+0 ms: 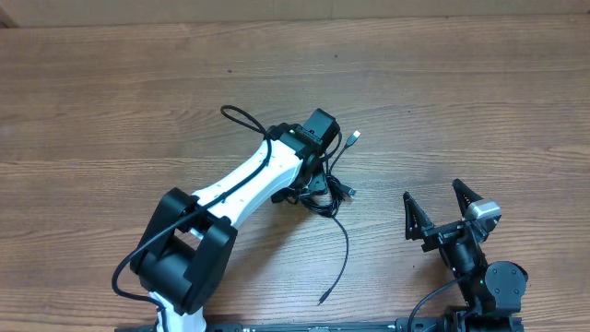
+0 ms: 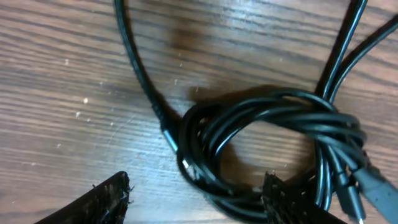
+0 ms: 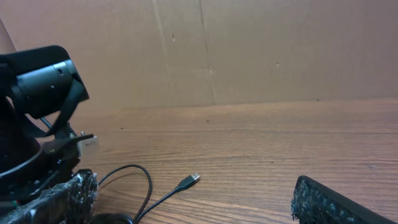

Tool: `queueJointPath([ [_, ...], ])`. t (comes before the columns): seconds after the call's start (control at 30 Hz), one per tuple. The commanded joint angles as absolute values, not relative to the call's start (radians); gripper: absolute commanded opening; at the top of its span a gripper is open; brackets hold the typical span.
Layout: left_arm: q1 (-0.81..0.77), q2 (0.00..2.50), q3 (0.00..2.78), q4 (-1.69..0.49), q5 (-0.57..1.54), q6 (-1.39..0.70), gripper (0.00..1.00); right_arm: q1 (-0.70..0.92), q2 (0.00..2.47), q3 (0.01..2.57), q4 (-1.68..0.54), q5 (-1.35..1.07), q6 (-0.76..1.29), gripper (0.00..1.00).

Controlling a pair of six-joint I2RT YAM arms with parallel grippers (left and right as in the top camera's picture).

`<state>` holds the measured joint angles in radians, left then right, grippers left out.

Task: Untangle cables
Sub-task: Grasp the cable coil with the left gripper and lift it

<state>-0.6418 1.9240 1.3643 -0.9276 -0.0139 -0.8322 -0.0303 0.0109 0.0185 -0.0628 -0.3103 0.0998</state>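
The cables (image 1: 330,191) lie as a black knot at the table's middle. One silver plug end (image 1: 356,136) points up and right, and a thin tail (image 1: 342,258) runs down toward the front edge. My left gripper (image 1: 318,177) hovers right over the knot. In the left wrist view the coiled cables (image 2: 273,140) fill the right half. The left gripper (image 2: 196,196) is open, its jaws standing astride the coil's left strands and its right finger (image 2: 286,199) over the coil. My right gripper (image 1: 441,207) is open and holds nothing, to the right of the cables. In its view the plug end (image 3: 194,178) lies ahead.
The left arm's white link (image 1: 249,180) stretches from the front left to the middle, with its own thicker black wire (image 1: 241,117) looping beside it. The left arm's black wrist (image 3: 37,93) fills the left of the right wrist view. A brown cardboard wall (image 3: 249,50) backs the table.
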Motion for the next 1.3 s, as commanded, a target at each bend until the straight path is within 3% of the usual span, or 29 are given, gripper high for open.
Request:
queueJointPath([
  [0.0, -0.649, 1.959, 1.383, -0.907, 0.002, -0.887, 0.67, -0.026, 0.003, 0.008, -0.057, -0.308, 0.092, 1.00],
  [0.2, -0.649, 2.009, 1.383, -0.908, 0.036, -1.028, 0.59, -0.026, 0.003, 0.008, -0.057, -0.308, 0.092, 1.00],
  [0.37, -0.649, 2.048, 1.383, -0.907, 0.123, -1.197, 0.59, -0.026, 0.003, 0.008, -0.057, -0.308, 0.092, 1.00],
  [0.57, -0.649, 2.072, 1.383, -0.904, 0.131, -1.308, 0.45, -0.026, 0.003, 0.008, -0.057, -0.308, 0.092, 1.00],
  [0.7, -0.649, 2.072, 1.383, -0.895, 0.133, -1.309, 0.42, -0.026, 0.003, 0.008, -0.057, -0.308, 0.092, 1.00],
  [0.9, -0.629, 2.072, 1.385, -0.886, 0.177, -1.261, 0.18, -0.026, 0.003, 0.008, -0.057, -0.308, 0.092, 1.00],
  [0.97, -0.616, 2.071, 1.393, -0.885, 0.182, -1.199, 0.05, -0.026, 0.003, 0.008, -0.057, -0.308, 0.092, 1.00],
  [1.27, -0.514, 2.014, 1.533, -1.064, 0.215, -0.935, 0.04, -0.026, 0.003, 0.008, -0.057, -0.308, 0.092, 1.00],
])
